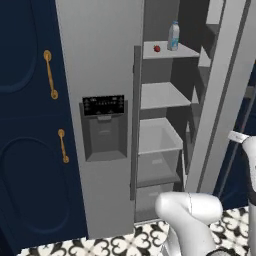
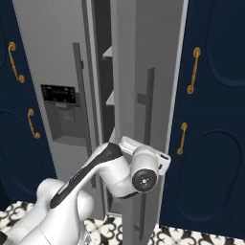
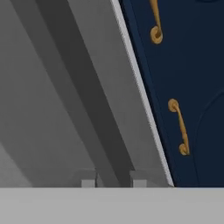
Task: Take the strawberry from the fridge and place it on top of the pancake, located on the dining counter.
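A smooth, glossy white shell is seen over the arm (image 2: 72, 191), built of rounded tubular links. In the right base view, a dark charcoal band is set along the upper side of one link and widens toward the joint. The elbow joint (image 2: 144, 178) is capped by a round black disc with a small light centre. A flat, squared white flange (image 2: 143, 148) is fitted just behind that joint. In the left base view, a bulbous white link (image 1: 192, 207) with a faint seam line is shown.
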